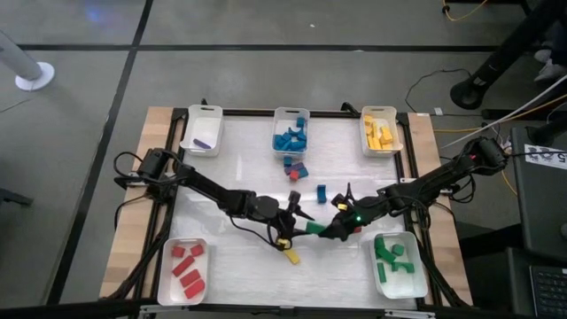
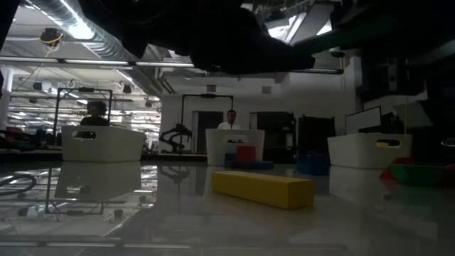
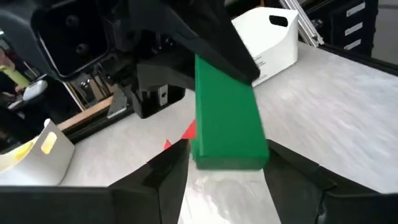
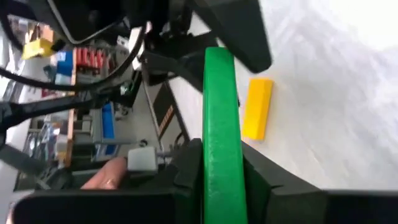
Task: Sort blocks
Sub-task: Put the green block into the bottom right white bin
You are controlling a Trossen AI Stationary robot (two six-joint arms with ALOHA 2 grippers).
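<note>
A green bar block (image 1: 316,228) sits between the two grippers near the front middle of the bench (image 1: 354,142), held clear of the surface. The left gripper (image 1: 299,221) and the right gripper (image 1: 330,232) meet on it from opposite sides. In the left wrist view the green bar block (image 3: 227,115) stands between the left arm's own jaws, which stand part open around its lower end, while the other arm's dark jaws clamp its far end. In the right wrist view the same block (image 4: 222,134) runs edge-on between the right arm's jaws, gripped there, with the left arm's jaws part open around its far end.

A yellow bar block (image 1: 291,257) lies flat on the bench just in front of the left gripper, apart from both sets of jaws; it also shows in the low view (image 2: 262,188) and right wrist view (image 4: 256,107).

A white tray (image 1: 413,285) at the front right, near the right gripper, holds other green blocks (image 1: 390,254)
</note>
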